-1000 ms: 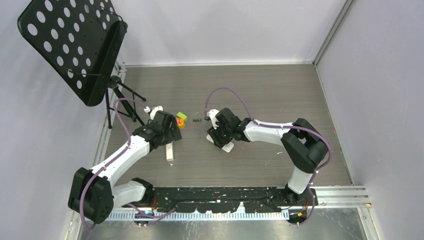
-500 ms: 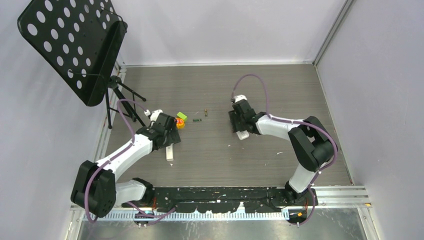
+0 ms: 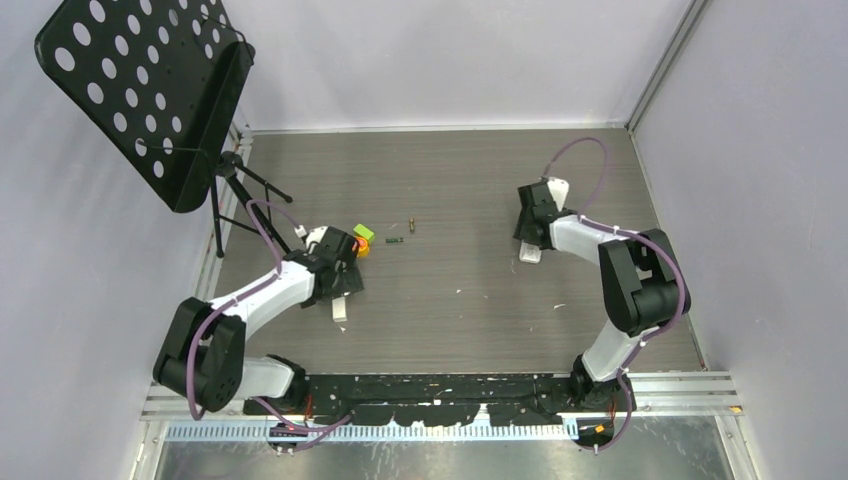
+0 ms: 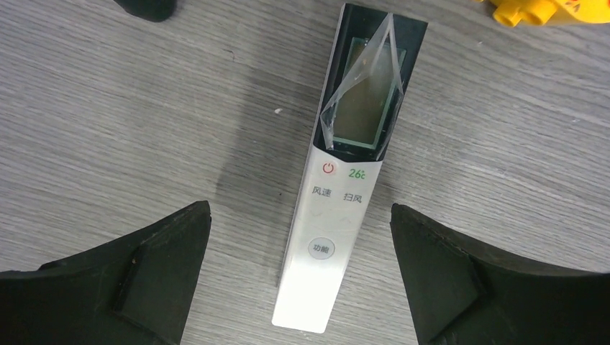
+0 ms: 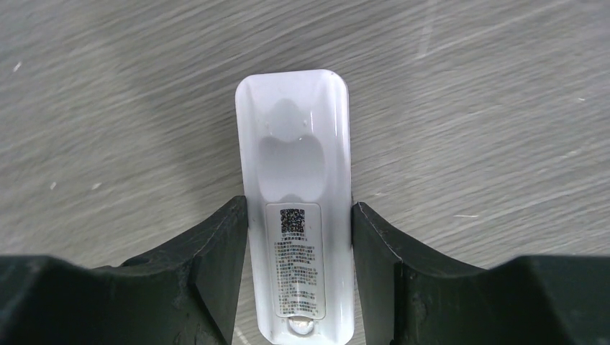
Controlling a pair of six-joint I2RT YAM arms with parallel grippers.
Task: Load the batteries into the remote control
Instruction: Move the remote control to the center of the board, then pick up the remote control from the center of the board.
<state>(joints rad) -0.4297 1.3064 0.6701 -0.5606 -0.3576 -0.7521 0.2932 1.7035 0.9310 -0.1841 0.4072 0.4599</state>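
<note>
A white remote control point(image 4: 338, 194) lies face up on the grey wood table, its dark screen end under peeling film. My left gripper point(image 4: 300, 210) hovers open over its button end, a finger on each side and clear of it. From above, that remote point(image 3: 340, 308) pokes out below my left gripper point(image 3: 338, 276). My right gripper point(image 5: 299, 205) is shut on the sides of a second white remote point(image 5: 295, 158), back up with a QR label; it point(image 3: 530, 254) sits at the right. Two tiny batteries point(image 3: 395, 241) point(image 3: 411, 224) lie mid-table, apart from both grippers.
An orange-and-green toy point(image 3: 361, 238) sits just beyond my left gripper, its yellow edge point(image 4: 536, 8) showing in the left wrist view. A black perforated music stand point(image 3: 150, 90) on a tripod point(image 3: 240, 190) fills the back left. Grey walls close the table in.
My right gripper has carried the second white remote from mid-table to the right and farther back. My left gripper has shifted slightly over the first remote.
</note>
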